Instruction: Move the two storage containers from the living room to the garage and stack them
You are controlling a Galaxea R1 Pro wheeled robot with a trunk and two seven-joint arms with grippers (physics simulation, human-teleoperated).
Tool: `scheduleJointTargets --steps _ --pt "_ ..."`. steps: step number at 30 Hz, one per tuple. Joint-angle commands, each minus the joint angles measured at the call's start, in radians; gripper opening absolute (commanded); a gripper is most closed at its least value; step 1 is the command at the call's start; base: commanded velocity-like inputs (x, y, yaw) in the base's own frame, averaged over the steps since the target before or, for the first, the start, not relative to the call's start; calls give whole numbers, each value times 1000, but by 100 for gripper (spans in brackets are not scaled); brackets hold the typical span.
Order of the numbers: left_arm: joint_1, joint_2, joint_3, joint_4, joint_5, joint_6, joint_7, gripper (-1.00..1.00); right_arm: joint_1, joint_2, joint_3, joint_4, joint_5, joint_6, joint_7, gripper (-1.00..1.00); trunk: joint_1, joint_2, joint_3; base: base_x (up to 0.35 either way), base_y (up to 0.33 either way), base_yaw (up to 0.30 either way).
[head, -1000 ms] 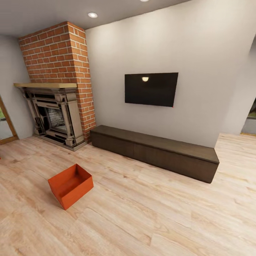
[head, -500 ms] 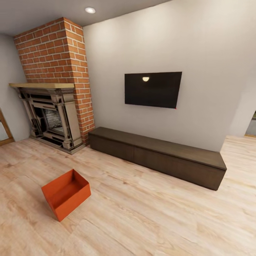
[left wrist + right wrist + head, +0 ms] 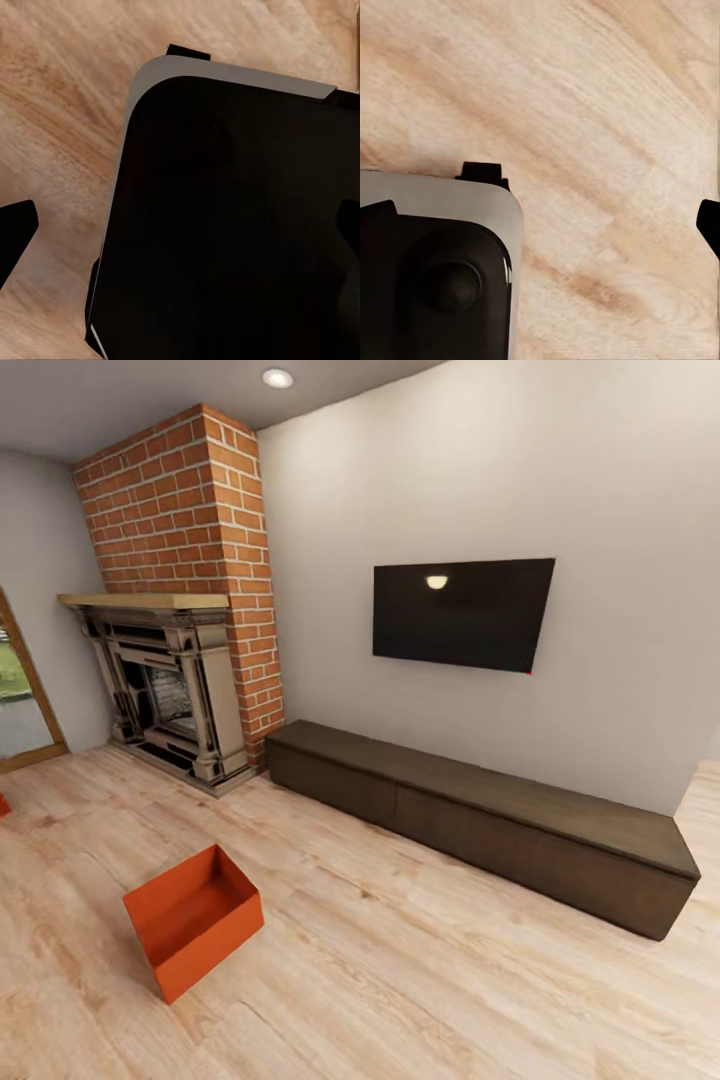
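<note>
The orange-red open-topped rectangular storage container (image 3: 195,918) on the light wood-plank floor (image 3: 430,980) looks stiff, empty and light; grip its thin upright walls. Both claws stand apart.

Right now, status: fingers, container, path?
Left fingers and right fingers spread, nothing between them. One of the two storage containers upright on the wood floor, ahead left, untouched. No obstacle on the way to it.

Two storage containers (image 3: 194,920), one fireplace (image 3: 165,685), one television (image 3: 460,612), one low cabinet (image 3: 480,820), one ceiling light (image 3: 277,377).
</note>
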Motion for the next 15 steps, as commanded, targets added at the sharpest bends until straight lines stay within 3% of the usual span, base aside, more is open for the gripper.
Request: scheduleJointTargets --steps 1,15 --pt "0 0 0 0 4 -2 2 100 -1 0 8 3 -8 -5 -1 100 1 0 -1 322 -74 268" --pt "0 0 0 0 4 -3 2 100 -1 0 5 3 -8 -6 -1 100 1 0 -1 322 -74 269"
